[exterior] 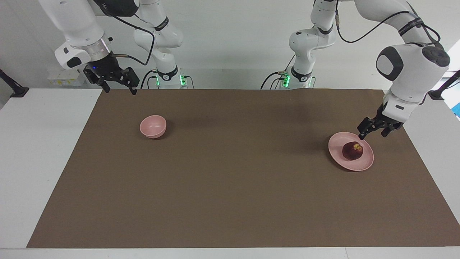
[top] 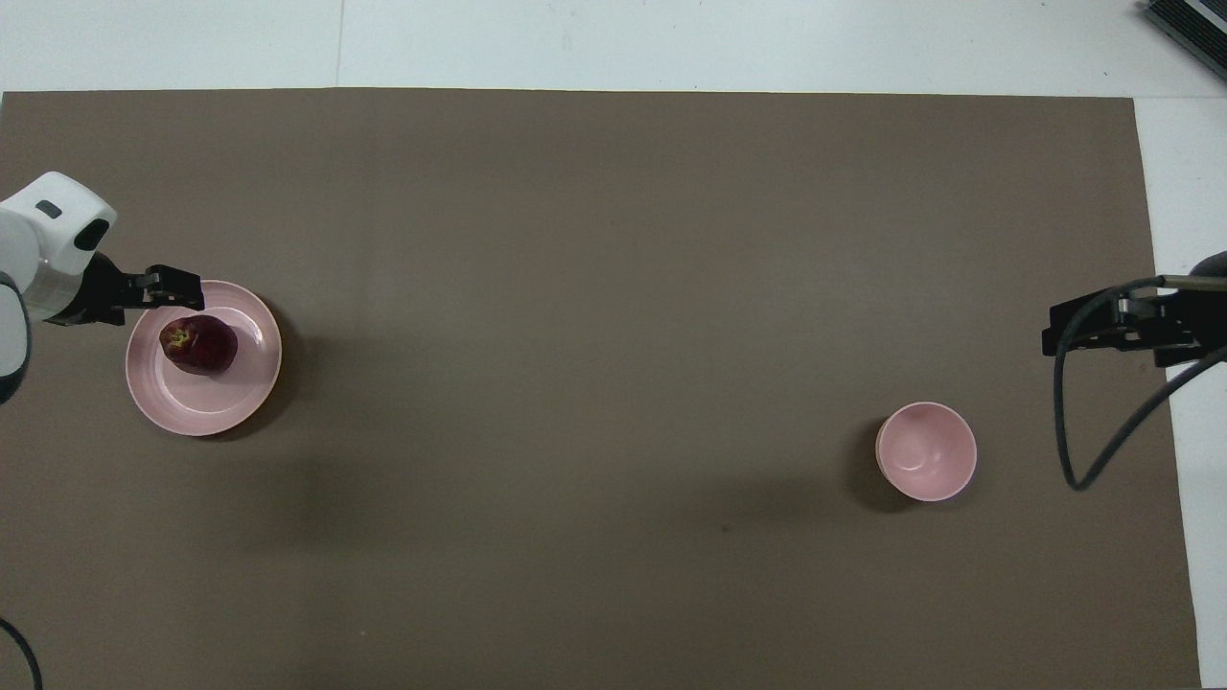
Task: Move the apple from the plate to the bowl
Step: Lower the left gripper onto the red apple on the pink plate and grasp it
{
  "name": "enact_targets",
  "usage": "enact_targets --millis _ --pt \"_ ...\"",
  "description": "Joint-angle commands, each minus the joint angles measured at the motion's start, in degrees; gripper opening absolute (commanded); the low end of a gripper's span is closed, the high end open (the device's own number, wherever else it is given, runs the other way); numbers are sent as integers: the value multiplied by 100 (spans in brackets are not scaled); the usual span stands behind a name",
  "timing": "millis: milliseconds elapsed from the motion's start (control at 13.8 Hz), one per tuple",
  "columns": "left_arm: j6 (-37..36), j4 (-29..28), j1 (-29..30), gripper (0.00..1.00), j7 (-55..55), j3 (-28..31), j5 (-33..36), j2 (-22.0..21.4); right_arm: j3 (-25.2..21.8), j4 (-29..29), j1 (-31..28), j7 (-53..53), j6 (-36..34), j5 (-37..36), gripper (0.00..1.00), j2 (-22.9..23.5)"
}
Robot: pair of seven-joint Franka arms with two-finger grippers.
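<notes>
The dark red apple (exterior: pixel 352 150) (top: pixel 198 345) lies on the flat pink plate (exterior: pixel 364 163) (top: pixel 206 407) toward the left arm's end of the table. My left gripper (exterior: pixel 372 135) (top: pixel 192 292) is open and hangs low over the plate's rim, beside the apple and apart from it. The small deep pink bowl (exterior: pixel 153 126) (top: pixel 926 451) stands empty toward the right arm's end. My right gripper (exterior: pixel 119 90) (top: pixel 1053 331) is open and empty. It waits high over the mat's edge at its own end.
A brown mat (exterior: pixel 230 187) covers most of the white table (exterior: pixel 43 144). A black cable (top: pixel 1093 450) loops down from the right arm beside the bowl. A dark object (top: pixel 1189 29) lies at the table's corner farthest from the robots.
</notes>
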Motion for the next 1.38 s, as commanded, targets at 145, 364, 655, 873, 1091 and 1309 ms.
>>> enact_targets --millis 145,364,655,873,1091,1309 --pt "636 -550 49 100 -139 -50 -4 68 49 -444 -3 -36 170 32 100 -259" --pt "688 -637 66 100 -209 -50 -4 129 76 -707 40 -89 423 58 100 -311" --pt "688 -769 84 87 -157 -50 -4 77 76 -1110 225 -80 765 646 100 -469" --pt "671 -778 93 0 1 -50 -4 77 76 -1252 339 -45 838 1155 100 -426" --pt "505 -542 58 0 -42 -59 -274 121 76 -1560 453 -27 864 1919 100 -408" --pt "-486 282 154 0 46 -50 -855 68 76 -1621 542 262 864 2699 100 -181"
